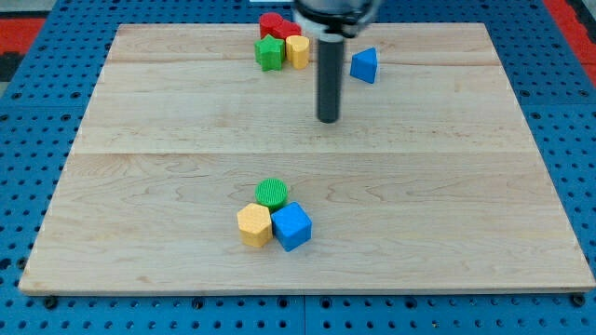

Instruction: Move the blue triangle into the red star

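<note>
So the big wooden worktop fills most of the frame, sitting on a blue pegboard surface. The dark rod comes down from the top centre, and my tip sits in the upper middle of the board, not touching any block. There's no gripper on this rig, just the rod, so nothing is being held. The blue triangle is just up and to the right of my tip, near the top edge, standing apart from everything else. The red star is at the top of the frame, left of the rod, bunched up with a green star and a yellow block right below it. Down in the lower middle there's another tight cluster: a blue cube, a yellow hexagon-ish block, and a green cylinder on top of the pair in the frame.
</note>
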